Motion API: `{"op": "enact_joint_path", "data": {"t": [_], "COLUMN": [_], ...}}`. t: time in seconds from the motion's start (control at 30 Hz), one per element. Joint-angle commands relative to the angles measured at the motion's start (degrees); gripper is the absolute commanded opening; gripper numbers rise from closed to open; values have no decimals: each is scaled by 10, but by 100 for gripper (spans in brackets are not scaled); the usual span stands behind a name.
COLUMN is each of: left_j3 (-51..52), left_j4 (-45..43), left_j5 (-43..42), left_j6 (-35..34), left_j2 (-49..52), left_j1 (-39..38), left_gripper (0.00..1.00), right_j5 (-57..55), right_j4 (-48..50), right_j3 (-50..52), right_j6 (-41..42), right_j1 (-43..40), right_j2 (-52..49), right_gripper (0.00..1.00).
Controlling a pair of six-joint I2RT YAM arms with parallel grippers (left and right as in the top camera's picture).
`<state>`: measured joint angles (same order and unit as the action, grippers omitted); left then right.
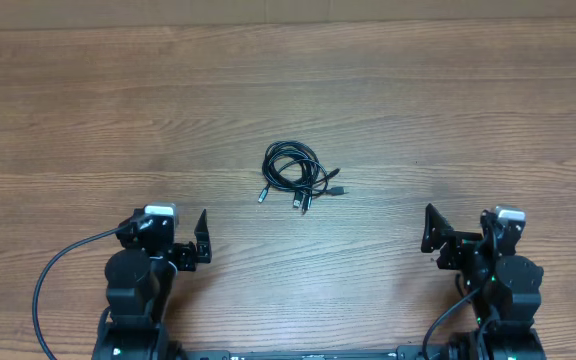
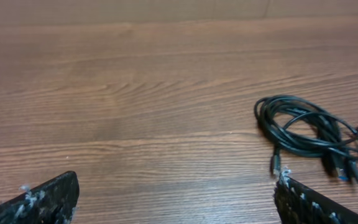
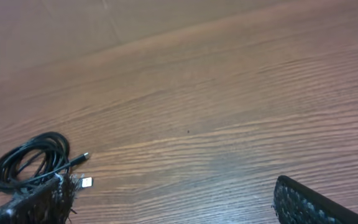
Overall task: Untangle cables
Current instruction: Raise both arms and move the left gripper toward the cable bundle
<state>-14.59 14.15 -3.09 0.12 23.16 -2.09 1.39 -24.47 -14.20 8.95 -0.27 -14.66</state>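
Observation:
The cables (image 1: 297, 173) lie as one tangled bundle of thin black cords at the middle of the wooden table, with several plug ends sticking out at its near and right sides. The bundle also shows at the right of the left wrist view (image 2: 309, 132) and at the lower left of the right wrist view (image 3: 30, 160), where a silver-tipped plug lies beside it. My left gripper (image 1: 190, 248) is open and empty at the near left, well short of the bundle. My right gripper (image 1: 440, 238) is open and empty at the near right.
The wooden table (image 1: 448, 110) stretches wide around the bundle. Thick black wires (image 1: 48, 285) loop from the arm bases at the near edge. A pale wall or board runs along the table's far edge.

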Motion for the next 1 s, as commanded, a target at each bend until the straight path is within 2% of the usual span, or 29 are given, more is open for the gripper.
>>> {"op": "enact_joint_path", "data": {"t": [0.0, 0.2, 0.5, 0.8, 0.97], "left_j3": [-24, -58, -196, -319, -333], "left_j4": [2, 48, 177, 322, 369], "left_j5": [-19, -17, -14, -15, -20], "left_j6": [-5, -5, -5, -5, -19], "left_j2": [1, 35, 182, 273, 277], "left_j1": [7, 7, 7, 7, 6], "left_gripper": [100, 100, 99, 100, 99], "right_j5": [5, 7, 2, 7, 10], "right_j4": [-1, -23, -82, -167, -207], "right_j3": [-26, -39, -79, -203, -290], "right_j6": [2, 2, 2, 7, 7], "right_j1": [3, 3, 3, 3, 3], "right_j2": [-9, -10, -42, -229, -334], "right_gripper": [100, 100, 100, 100, 100]}}
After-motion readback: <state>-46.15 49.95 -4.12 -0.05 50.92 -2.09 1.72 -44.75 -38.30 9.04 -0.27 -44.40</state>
